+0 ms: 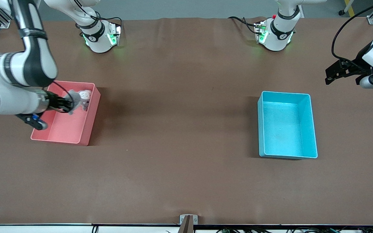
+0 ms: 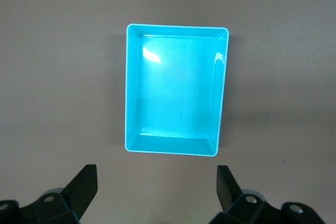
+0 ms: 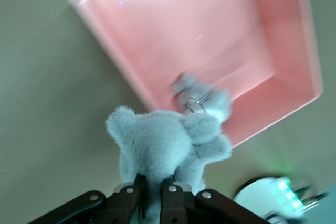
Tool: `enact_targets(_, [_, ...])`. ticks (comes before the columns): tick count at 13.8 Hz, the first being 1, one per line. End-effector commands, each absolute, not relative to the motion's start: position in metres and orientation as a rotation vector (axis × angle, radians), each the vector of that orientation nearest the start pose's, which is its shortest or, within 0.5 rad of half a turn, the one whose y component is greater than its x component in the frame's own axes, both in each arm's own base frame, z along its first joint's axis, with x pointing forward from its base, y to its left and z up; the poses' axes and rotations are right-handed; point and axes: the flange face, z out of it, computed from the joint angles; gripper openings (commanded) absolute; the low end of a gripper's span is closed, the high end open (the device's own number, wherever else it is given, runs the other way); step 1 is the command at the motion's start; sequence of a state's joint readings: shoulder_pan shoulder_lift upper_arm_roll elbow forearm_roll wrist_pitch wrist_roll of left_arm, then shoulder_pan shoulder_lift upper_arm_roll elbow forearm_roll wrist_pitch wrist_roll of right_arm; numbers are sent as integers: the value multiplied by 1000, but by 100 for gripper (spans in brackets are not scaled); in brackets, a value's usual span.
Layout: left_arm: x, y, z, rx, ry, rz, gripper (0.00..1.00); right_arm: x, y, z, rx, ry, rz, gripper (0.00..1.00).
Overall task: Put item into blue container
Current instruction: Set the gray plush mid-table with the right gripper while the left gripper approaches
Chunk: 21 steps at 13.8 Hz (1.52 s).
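The right hand (image 3: 152,195) is clamped on a small grey plush toy (image 3: 163,148), over the pink plastic bin (image 1: 91,121); soft and light, best gripped mid-body. The left hand (image 2: 157,192), wide open and empty, waits over the bench near the empty cyan rectangular plastic bin (image 1: 312,129)

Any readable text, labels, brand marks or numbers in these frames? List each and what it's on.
None can be read.
Blue container: plain walls, no label.
Pink bin: no print visible.
Grey plush toy, held in the right gripper over the pink bin: no legible tag.
Arm bases: small dark round marks, too small to read.
Left gripper, open above the table beside the blue container: no marking visible.
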State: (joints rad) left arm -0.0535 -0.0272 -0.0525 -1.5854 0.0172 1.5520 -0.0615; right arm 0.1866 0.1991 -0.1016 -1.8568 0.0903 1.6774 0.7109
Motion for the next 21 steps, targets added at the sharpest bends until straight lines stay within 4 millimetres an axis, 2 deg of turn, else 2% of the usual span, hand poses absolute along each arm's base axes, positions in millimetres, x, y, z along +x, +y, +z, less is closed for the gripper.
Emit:
enact_targets(1, [545, -71, 627, -3119, 108, -18, 100, 559, 123, 389, -2916, 1141, 543, 1])
enact_targets(2, [547, -76, 623, -3120, 115, -18, 100, 556, 154, 389, -2900, 1188, 505, 1])
enact_targets(4, [556, -89, 606, -3120, 130, 15, 100, 552, 209, 375, -2864, 1296, 423, 1])
enact_targets(5, [560, -93, 594, -3125, 85, 49, 100, 551, 239, 367, -2819, 1346, 390, 1])
enact_targets(6, [564, -101, 583, -3127, 49, 78, 100, 551, 256, 358, -2780, 1389, 362, 1])
enact_targets(7, [566, -111, 570, -3126, 6, 119, 100, 547, 282, 348, -2740, 1417, 327, 1])
enact_targets(9, [575, -133, 538, -3162, -177, 199, 100, 541, 331, 321, -2677, 1491, 254, 0])
enact_targets(12, [590, -178, 485, -3142, -383, 254, 100, 534, 391, 286, -2618, 1573, 193, 0])
enact_targets(14, [596, -210, 448, -3118, -529, 288, 100, 534, 416, 265, -2569, 1627, 157, 0])
enact_targets(16, [596, -249, 419, -3092, -679, 288, 100, 526, 439, 243, -2559, 1641, 141, 3])
enact_targets(17, [594, -271, 407, -3080, -780, 282, 100, 526, 441, 236, -2553, 1652, 130, 13])
enact_targets(18, [593, -285, 395, -3063, -880, 285, 100, 523, 445, 228, -2560, 1648, 130, 31])
enact_targets(19, [590, -303, 381, -3038, -965, 295, 100, 519, 447, 223, -2570, 1645, 131, 57])
enact_targets(20, [588, -314, 370, -3013, -1039, 304, 100, 519, 447, 223, -2572, 1645, 131, 75])
enact_targets(21, [586, -325, 355, -2976, -1145, 330, 100, 519, 447, 223, -2574, 1648, 135, 100])
